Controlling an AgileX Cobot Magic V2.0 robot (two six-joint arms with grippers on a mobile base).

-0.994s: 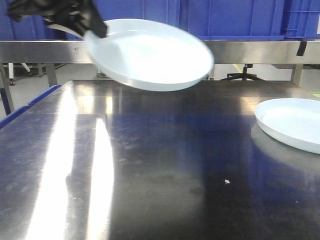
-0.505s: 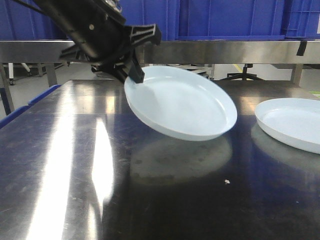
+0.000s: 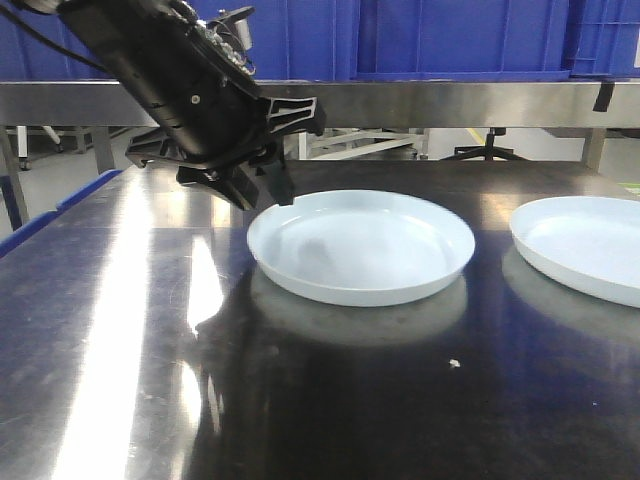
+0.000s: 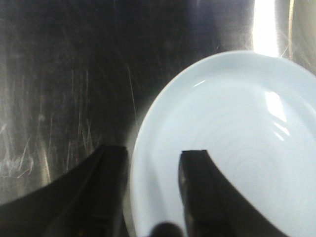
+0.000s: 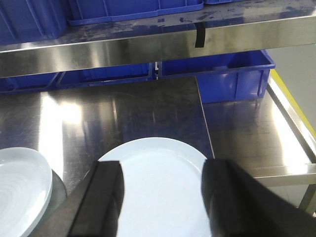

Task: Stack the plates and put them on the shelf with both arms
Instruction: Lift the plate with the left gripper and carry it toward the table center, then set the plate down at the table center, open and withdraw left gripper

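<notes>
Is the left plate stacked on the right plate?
No: in the front view the left plate and the right plate lie apart, with bare tabletop between them.

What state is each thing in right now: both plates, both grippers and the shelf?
left plate: flat on the table, unstacked, rim between gripper fingers.
right plate: flat on the table, alone, untouched.
left gripper: astride the left plate's rim; opened to release it.
right gripper: open, holding nothing.
shelf: holds blue crates, no plates.
</notes>
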